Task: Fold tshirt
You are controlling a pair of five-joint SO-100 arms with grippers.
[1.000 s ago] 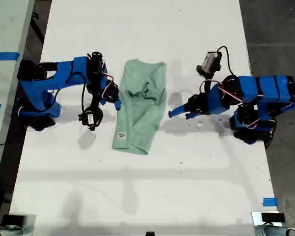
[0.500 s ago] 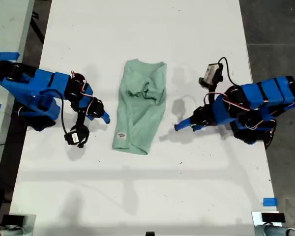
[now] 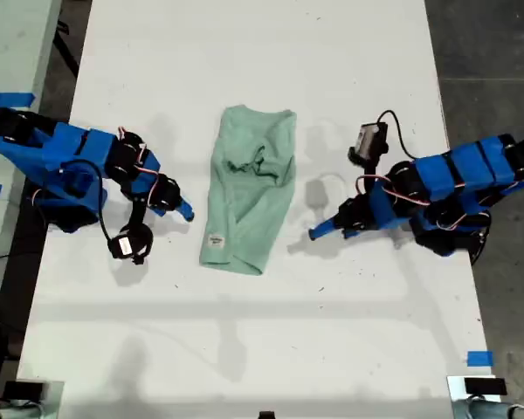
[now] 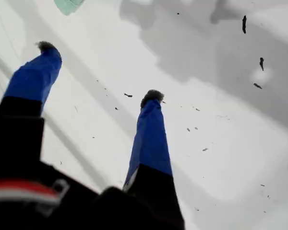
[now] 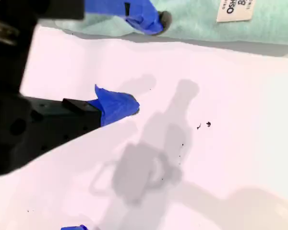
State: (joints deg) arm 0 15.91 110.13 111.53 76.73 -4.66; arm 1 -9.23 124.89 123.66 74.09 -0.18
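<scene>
The pale mint-green tshirt [image 3: 249,188] lies in a narrow folded strip at the table's middle, with its white tag [image 3: 215,240] showing near the lower corner. My second gripper [image 3: 187,214] is open just off the shirt's edge on the exterior view's left. In the second wrist view that gripper [image 5: 148,62] has one fingertip by the tshirt [image 5: 197,24], close to the tag [image 5: 235,10]. My first gripper [image 3: 314,233] is open over bare table on the exterior view's right. In the first wrist view it [image 4: 100,72] holds nothing, and only a corner of the tshirt [image 4: 67,5] shows.
The white table [image 3: 262,332] runs the full height of the exterior view, with dark floor on the right. A blue tape mark [image 3: 479,358] sits near the table's lower right corner in that view. A second surface with blue tape [image 3: 7,99] lies at the left.
The second gripper has drawn back from the shirt's edge toward the exterior view's left and lowered. The first gripper has shifted slightly down and away from the shirt. The shirt has not moved.
</scene>
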